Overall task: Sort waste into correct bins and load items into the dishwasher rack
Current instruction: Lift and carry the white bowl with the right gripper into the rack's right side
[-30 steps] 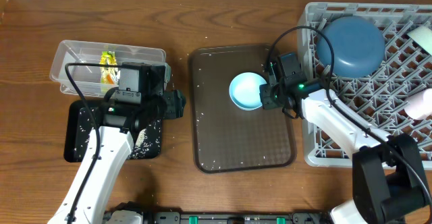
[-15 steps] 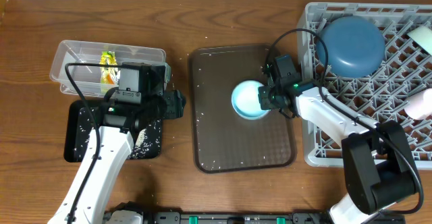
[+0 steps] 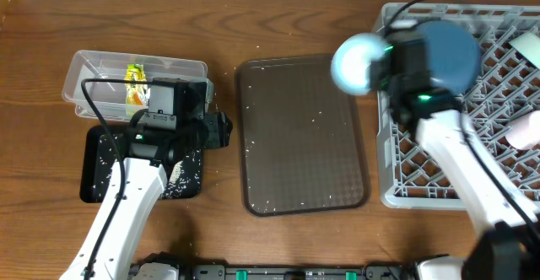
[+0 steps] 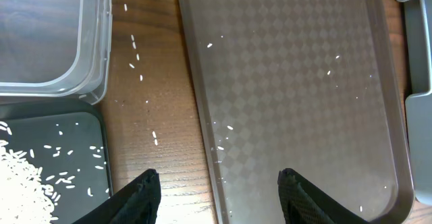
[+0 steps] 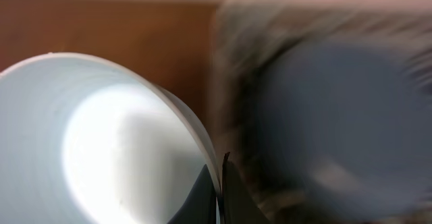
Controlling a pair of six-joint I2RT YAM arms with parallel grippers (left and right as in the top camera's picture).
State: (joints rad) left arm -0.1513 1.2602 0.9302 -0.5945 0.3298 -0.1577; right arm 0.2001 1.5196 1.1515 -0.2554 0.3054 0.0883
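My right gripper (image 3: pixel 381 67) is shut on the rim of the mint-green bowl (image 3: pixel 354 63) and holds it in the air at the left edge of the light-grey dishwasher rack (image 3: pixel 460 145). In the right wrist view the fingers (image 5: pixel 219 190) pinch the bowl's rim (image 5: pixel 101 136), with the blurred dark-blue dish (image 5: pixel 337 116) beyond. The dark-blue dish (image 3: pixel 451 56) stands in the rack's back left. My left gripper (image 4: pixel 219 197) is open and empty over the gap between the black tray (image 4: pixel 47 163) and the brown tray (image 4: pixel 297 96). The yellow-green wrapper (image 3: pixel 135 78) lies in the clear tub (image 3: pixel 84 69).
Rice grains lie heaped in the black tray (image 3: pixel 97 166) and scattered on the brown serving tray (image 3: pixel 304 137) and the wood between (image 4: pixel 138 75). A pink cup (image 3: pixel 525 132) and a white item (image 3: pixel 527 48) sit at the rack's right side.
My right gripper has lifted the mint-green bowl off the brown tray and carried it up and right to the rack's edge. The left arm has not moved.
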